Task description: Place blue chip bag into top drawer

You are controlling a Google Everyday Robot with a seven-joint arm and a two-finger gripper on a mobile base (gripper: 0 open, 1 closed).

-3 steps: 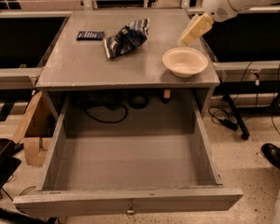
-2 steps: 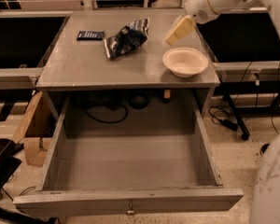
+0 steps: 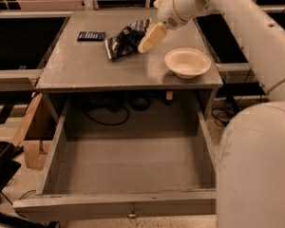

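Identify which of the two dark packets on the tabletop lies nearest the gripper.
The crumpled blue chip bag, just beside the gripper; the small flat dark packet lies farther left, well apart from it.

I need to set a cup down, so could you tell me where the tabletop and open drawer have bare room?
Bare: the grey tabletop's front-left stretch, between the small flat dark packet, the cream round bowl and the front edge; the floor of the open grey wooden top drawer. Crowded: back centre, where the gripper hangs beside the crumpled navy chip bag.
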